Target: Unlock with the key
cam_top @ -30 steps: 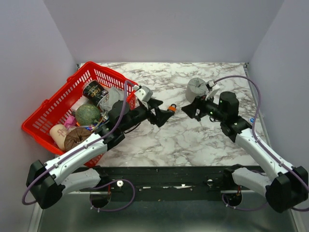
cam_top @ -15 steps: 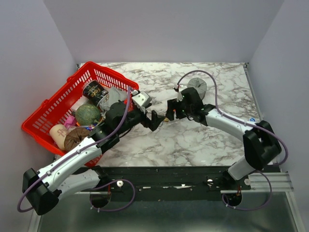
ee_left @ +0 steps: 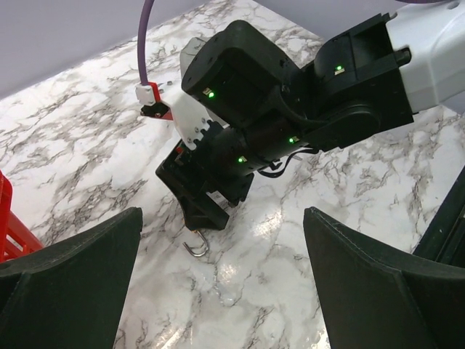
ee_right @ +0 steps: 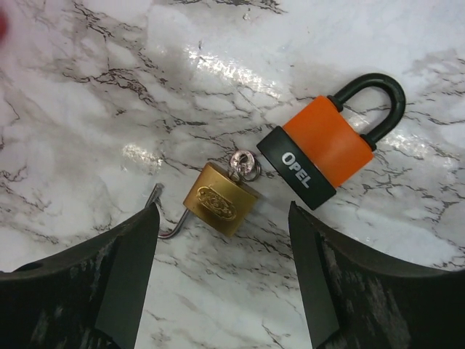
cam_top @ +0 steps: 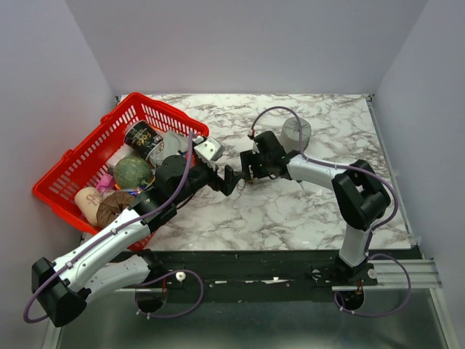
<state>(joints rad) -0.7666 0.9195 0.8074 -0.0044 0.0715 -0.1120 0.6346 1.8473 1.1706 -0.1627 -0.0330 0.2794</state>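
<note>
Two padlocks lie side by side on the marble. The orange padlock [ee_right: 325, 145] has a black band and a black shackle. The brass padlock [ee_right: 220, 198] has its shackle [ee_right: 166, 220] swung out. The only key I see is a small silvery one on a ring [ee_right: 243, 163], stuck in the brass padlock's base. My right gripper [ee_right: 223, 218] hangs open just above the brass padlock, which lies between its fingers, untouched. My left gripper [ee_left: 221, 240] is wide open and holds nothing. It faces the right gripper [ee_left: 211, 196], under which the brass shackle [ee_left: 195, 246] pokes out.
A red basket [cam_top: 168, 114] full of items stands at the left, beside the left arm. A grey roll [cam_top: 296, 131] stands behind the right arm. The two gripper heads [cam_top: 240, 173] sit close together at mid-table. Grey walls close in three sides.
The right arm has swept left from the grey roll to hover over the padlocks. The left gripper has opened wider and drawn back slightly to the left.
</note>
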